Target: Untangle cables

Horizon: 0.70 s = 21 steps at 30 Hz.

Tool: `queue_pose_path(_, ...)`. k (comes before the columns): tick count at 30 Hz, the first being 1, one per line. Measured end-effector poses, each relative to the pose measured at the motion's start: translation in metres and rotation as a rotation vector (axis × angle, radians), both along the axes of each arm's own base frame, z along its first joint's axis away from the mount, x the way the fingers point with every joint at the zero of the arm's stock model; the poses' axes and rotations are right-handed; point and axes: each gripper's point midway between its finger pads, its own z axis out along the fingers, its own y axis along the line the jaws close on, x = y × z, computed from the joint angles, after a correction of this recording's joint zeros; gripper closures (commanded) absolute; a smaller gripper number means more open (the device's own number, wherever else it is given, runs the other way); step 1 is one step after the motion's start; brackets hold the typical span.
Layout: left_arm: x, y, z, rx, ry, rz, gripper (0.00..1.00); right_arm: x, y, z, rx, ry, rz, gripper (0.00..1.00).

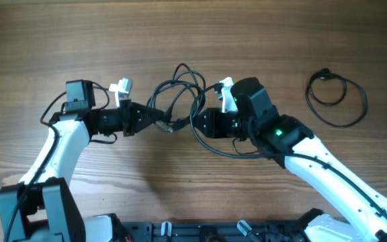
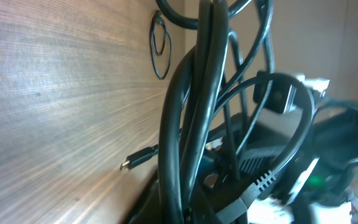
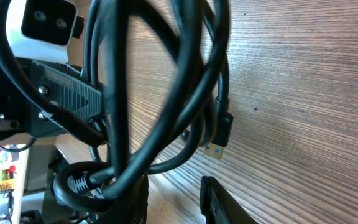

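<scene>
Looping in a black knot, thin cables (image 1: 178, 95), one coil (image 1: 336, 98) apart

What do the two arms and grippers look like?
The left arm and right arm are white tubular links with black joints, black wires alongside. The left gripper and right gripper are black, each beside a white bracket. A green light glows on the right arm.
</scene>
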Motion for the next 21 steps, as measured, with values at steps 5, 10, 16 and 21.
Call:
queue_pose_path(5,-0.009,0.000,-0.003,0.044,-0.194,-0.061,0.96,-0.002,0.001,0.000,0.009,0.008,0.011,0.68)
queue_pose_path(10,-0.011,0.000,-0.003,0.071,-0.331,-0.097,0.96,-0.013,0.012,0.009,0.079,0.028,0.084,0.68)
queue_pose_path(16,-0.011,0.000,-0.003,0.077,-0.361,-0.105,0.96,-0.022,0.024,0.024,0.171,0.044,0.150,0.68)
queue_pose_path(21,-0.011,0.000,-0.003,0.079,-0.366,-0.107,0.96,-0.016,0.021,0.021,0.146,0.033,0.115,0.61)
